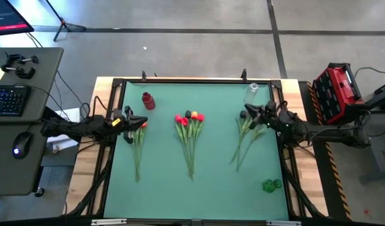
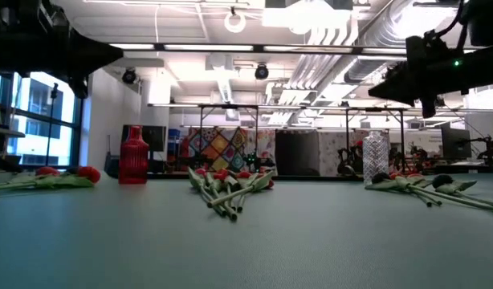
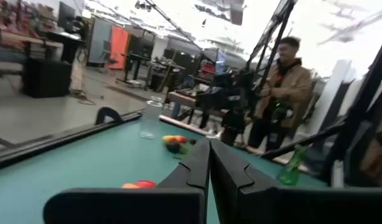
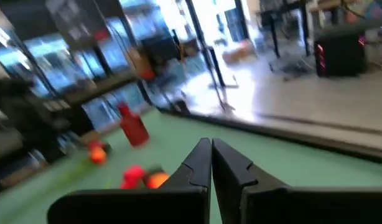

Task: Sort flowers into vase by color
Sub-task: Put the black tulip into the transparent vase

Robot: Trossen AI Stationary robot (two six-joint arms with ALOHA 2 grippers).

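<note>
Under right end effector [image 1: 265, 115], dark flower heads [image 1: 244, 115] hard to discern.

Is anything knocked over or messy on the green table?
No: the green vase stands upright near the table's right front corner, and the red vase and clear vase stand upright too. The flowers lie flat in three bunches.

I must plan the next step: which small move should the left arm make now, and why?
Probably open the left gripper and lower it onto the flowers beneath it: its fingers look closed on nothing, and the red vase stands nearby.
</note>
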